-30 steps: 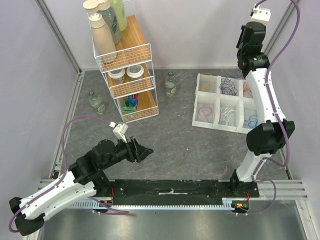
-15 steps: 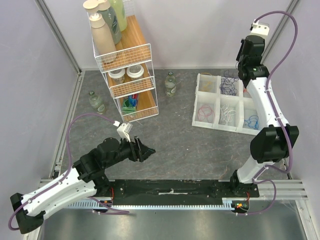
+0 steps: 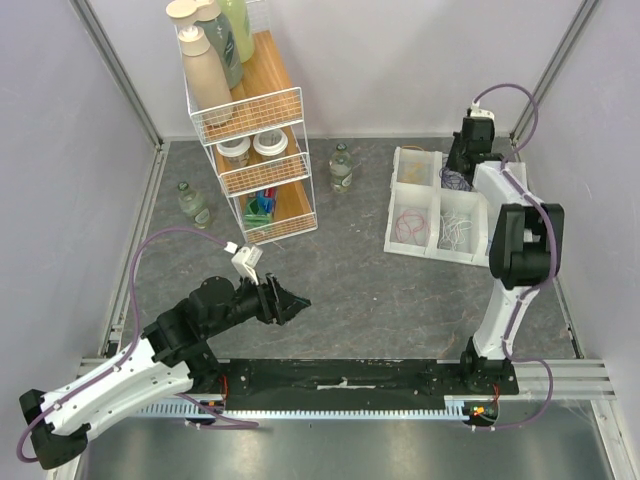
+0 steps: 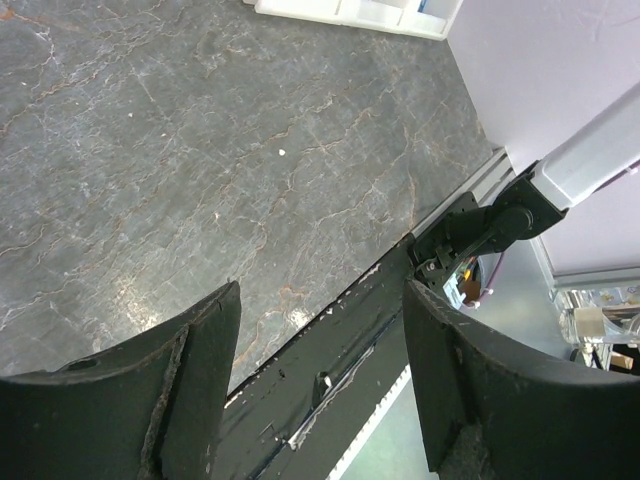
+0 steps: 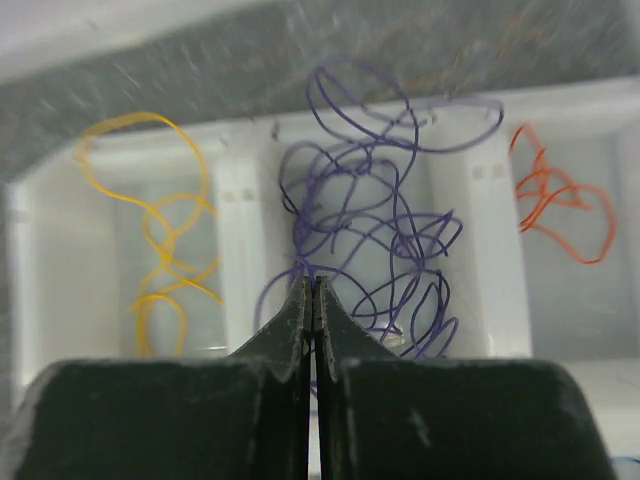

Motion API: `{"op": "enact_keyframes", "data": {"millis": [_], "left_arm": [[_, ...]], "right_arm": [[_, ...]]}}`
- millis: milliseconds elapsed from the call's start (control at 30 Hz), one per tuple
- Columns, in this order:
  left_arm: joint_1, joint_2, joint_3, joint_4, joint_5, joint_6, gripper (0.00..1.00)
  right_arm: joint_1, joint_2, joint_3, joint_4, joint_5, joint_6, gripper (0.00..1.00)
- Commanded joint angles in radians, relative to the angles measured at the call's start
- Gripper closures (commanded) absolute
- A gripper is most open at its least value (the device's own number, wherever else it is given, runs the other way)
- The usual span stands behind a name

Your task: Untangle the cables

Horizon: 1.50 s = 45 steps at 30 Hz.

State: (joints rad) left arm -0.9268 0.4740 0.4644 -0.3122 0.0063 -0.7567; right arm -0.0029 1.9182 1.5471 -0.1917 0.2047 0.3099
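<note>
A white divided tray (image 3: 392, 245) at the back right holds the cables, sorted by colour. The purple cable (image 5: 380, 230) lies in loops in the middle back compartment, the yellow cable (image 5: 165, 290) to its left and the orange cable (image 5: 560, 200) to its right. My right gripper (image 5: 312, 285) is shut, and a purple strand comes out at its tips. In the top view it (image 3: 462, 160) sits low over the purple cable (image 3: 458, 180). A pink-red cable (image 3: 410, 222) and a white cable (image 3: 457, 228) lie in the front compartments. My left gripper (image 4: 320, 300) is open and empty above the bare table (image 3: 295, 300).
A wire shelf rack (image 3: 255, 150) with bottles and jars stands at the back left. Two small glass bottles (image 3: 342, 168) (image 3: 193, 203) stand on the table near it. The tray's corner (image 4: 350, 12) shows at the top of the left wrist view. Walls close in both sides.
My right arm has swung down from high above the tray to its back compartments, and the gripper is now at the purple cable. The left arm has barely moved.
</note>
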Motion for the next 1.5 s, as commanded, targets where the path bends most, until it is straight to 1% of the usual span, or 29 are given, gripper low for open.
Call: {"op": "enact_keyframes", "data": {"millis": [0, 67, 133, 167, 233, 300, 400, 433, 500, 567, 600, 633, 667, 733, 800, 867, 900, 933, 1000, 1100, 1267, 1367, 1467], "left_arm": [[-0.001, 0.006, 0.029, -0.004, 0.009, 0.025, 0.28], [0.000, 0.008, 0.036, -0.008, 0.014, 0.026, 0.28], [0.002, 0.008, 0.037, -0.013, 0.014, 0.025, 0.28], [0.002, 0.009, 0.039, -0.013, 0.015, 0.023, 0.28], [0.000, 0.005, 0.040, -0.011, 0.018, 0.014, 0.28], [0.002, 0.005, 0.043, -0.008, 0.026, 0.008, 0.28], [0.000, 0.002, 0.054, -0.013, 0.032, -0.004, 0.28], [0.002, -0.003, 0.057, -0.013, 0.035, -0.007, 0.28], [0.002, -0.017, 0.063, -0.024, 0.031, -0.013, 0.28], [0.002, -0.031, 0.066, -0.040, 0.020, -0.018, 0.28], [0.000, -0.041, 0.071, -0.050, 0.014, -0.021, 0.28], [0.002, -0.051, 0.072, -0.060, 0.008, -0.023, 0.28], [0.002, -0.060, 0.075, -0.071, 0.001, -0.024, 0.28], [0.000, -0.075, 0.083, -0.097, -0.002, -0.027, 0.28], [0.000, -0.092, 0.089, -0.122, -0.034, -0.029, 0.28], [0.002, -0.104, 0.097, -0.137, -0.046, -0.032, 0.28], [0.002, -0.109, 0.099, -0.142, -0.051, -0.035, 0.27], [0.003, -0.110, 0.103, -0.145, -0.057, -0.036, 0.27], [0.003, -0.112, 0.108, -0.145, -0.062, -0.043, 0.27], [0.002, -0.115, 0.117, -0.131, -0.065, -0.050, 0.27], [0.002, -0.153, 0.164, -0.097, -0.081, -0.067, 0.27], [0.003, -0.184, 0.258, -0.079, -0.063, -0.020, 0.27], [0.002, -0.204, 0.380, -0.076, -0.052, 0.046, 0.27]], "right_arm": [[-0.045, 0.123, 0.066, -0.018, -0.094, 0.029, 1.00], [-0.046, 0.168, 0.134, -0.093, -0.074, 0.011, 1.00], [-0.046, 0.176, 0.163, -0.144, -0.064, -0.009, 1.00], [-0.045, 0.165, 0.172, -0.156, -0.060, -0.023, 0.97], [-0.045, 0.137, 0.197, -0.195, -0.053, -0.034, 0.82], [-0.042, 0.111, 0.258, -0.273, -0.050, -0.046, 0.70], [-0.022, 0.036, 0.298, -0.347, 0.016, -0.069, 0.51], [-0.011, 0.009, 0.301, -0.371, 0.048, -0.072, 0.46], [-0.003, -0.056, 0.291, -0.423, 0.096, -0.059, 0.40], [0.052, -0.135, 0.245, -0.472, 0.134, -0.032, 0.36], [0.072, -0.177, 0.196, -0.488, 0.156, -0.016, 0.35], [0.105, -0.236, 0.092, -0.482, 0.157, -0.005, 0.34], [0.144, -0.292, 0.006, -0.454, 0.144, 0.000, 0.33], [0.263, -0.428, -0.198, -0.376, 0.102, 0.012, 0.32], [0.373, -0.583, -0.399, -0.284, 0.032, 0.040, 0.30], [0.470, -0.729, -0.587, -0.241, 0.021, 0.098, 0.21], [0.522, -0.834, -0.655, -0.227, 0.018, 0.116, 0.11], [0.576, -0.904, -0.739, -0.227, 0.024, 0.145, 0.02], [0.644, -1.065, -0.815, -0.242, 0.030, 0.164, 0.02], [0.650, -1.241, -0.832, -0.305, 0.022, 0.161, 0.02], [0.650, -1.407, -0.728, -0.359, -0.001, 0.141, 0.02], [0.650, -1.511, -0.645, -0.316, -0.024, 0.100, 0.02], [0.650, -1.582, -0.560, -0.263, -0.002, 0.049, 0.02]]}}
